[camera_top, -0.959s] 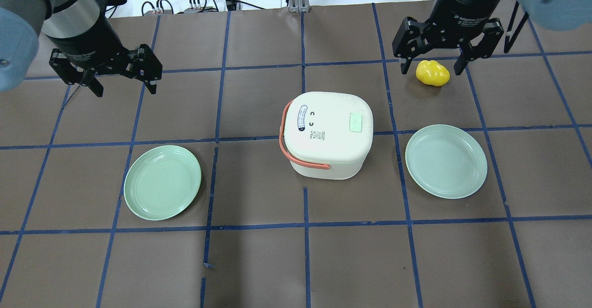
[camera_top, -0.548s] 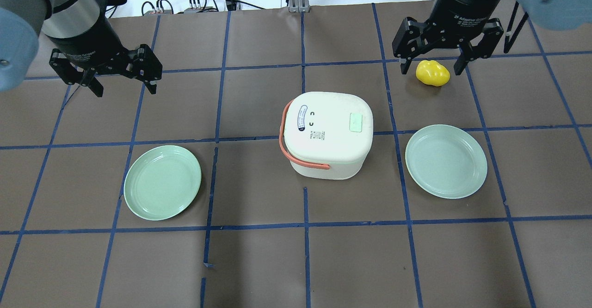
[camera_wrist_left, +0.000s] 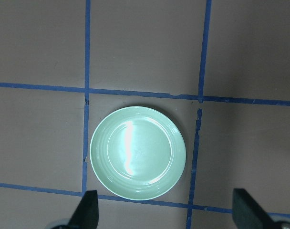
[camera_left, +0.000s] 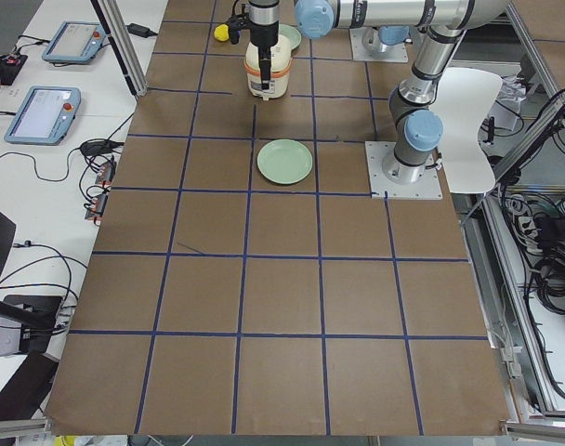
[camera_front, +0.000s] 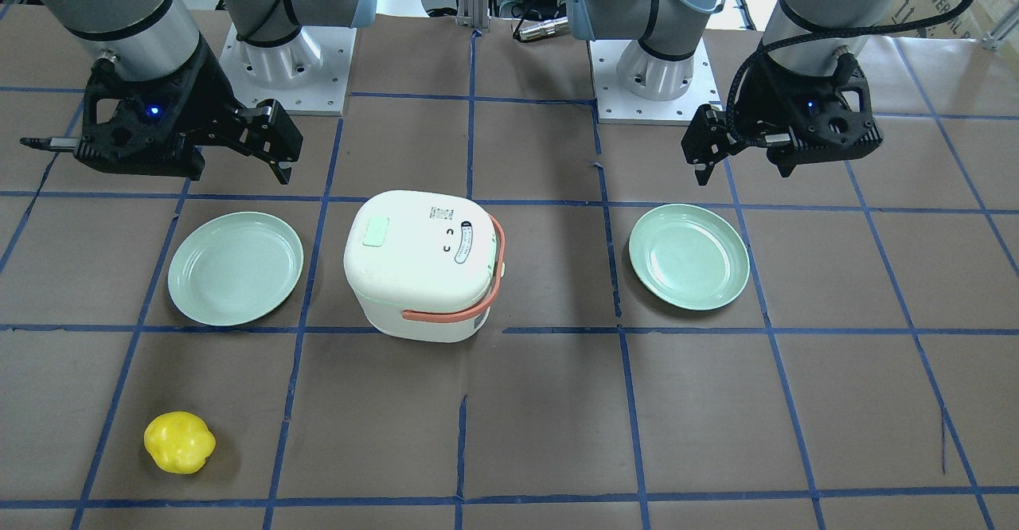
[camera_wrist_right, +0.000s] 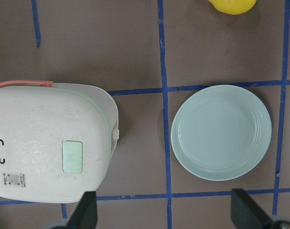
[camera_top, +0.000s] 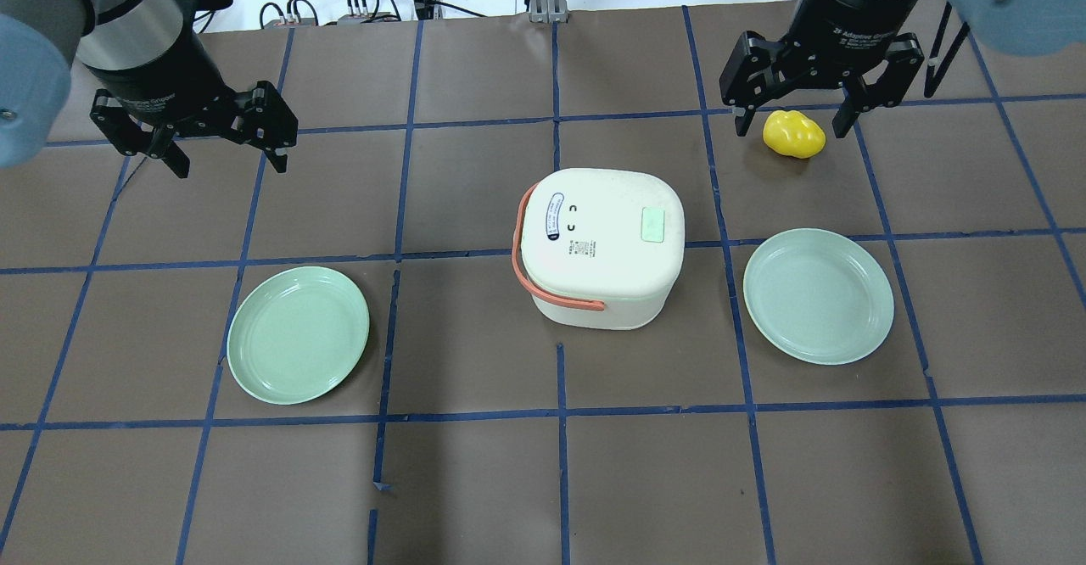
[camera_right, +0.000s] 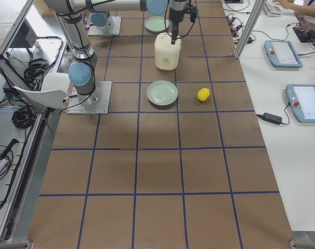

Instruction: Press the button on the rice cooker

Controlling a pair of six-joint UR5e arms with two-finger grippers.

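The white rice cooker with a salmon handle stands mid-table, lid shut. Its pale green button is on the lid and also shows in the front view and the right wrist view. My left gripper is open and empty, held high, well to the left of the cooker and over a green plate. My right gripper is open and empty, held high to the right of the cooker, apart from it.
A green plate lies left of the cooker and another right of it. A yellow toy pepper lies on the far side of the table, beyond the right plate. Blue tape lines grid the brown table.
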